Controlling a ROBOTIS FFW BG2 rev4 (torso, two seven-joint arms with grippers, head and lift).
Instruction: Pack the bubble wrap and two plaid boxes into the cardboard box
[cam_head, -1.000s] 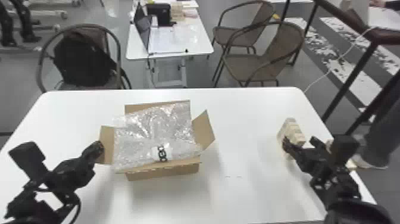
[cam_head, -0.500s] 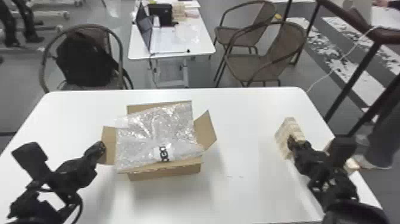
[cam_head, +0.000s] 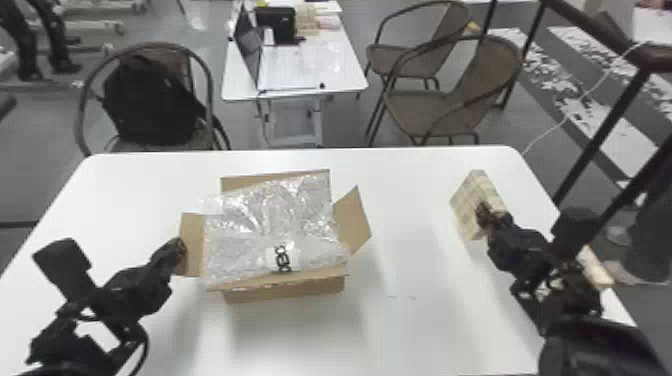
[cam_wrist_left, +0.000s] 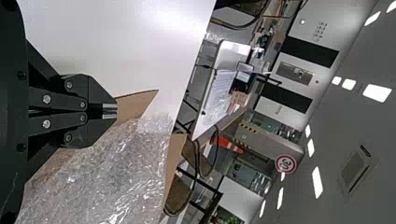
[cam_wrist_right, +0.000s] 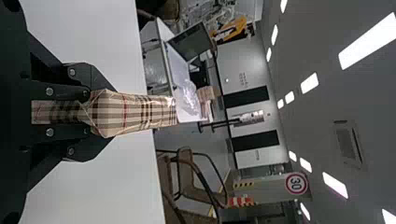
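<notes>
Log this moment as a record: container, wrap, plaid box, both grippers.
container: cardboard box on the white table, side flaps spread open
wrap: bubble wrap across the box's opening, hiding most of its inside
plaid_box: one between the right gripper's fingers, at the robot's right
other_item: pale block at the table's right edge, partly behind the right arm; pattern unclear
left_gripper: left gripper shut, by the left flap; contact unclear
</notes>
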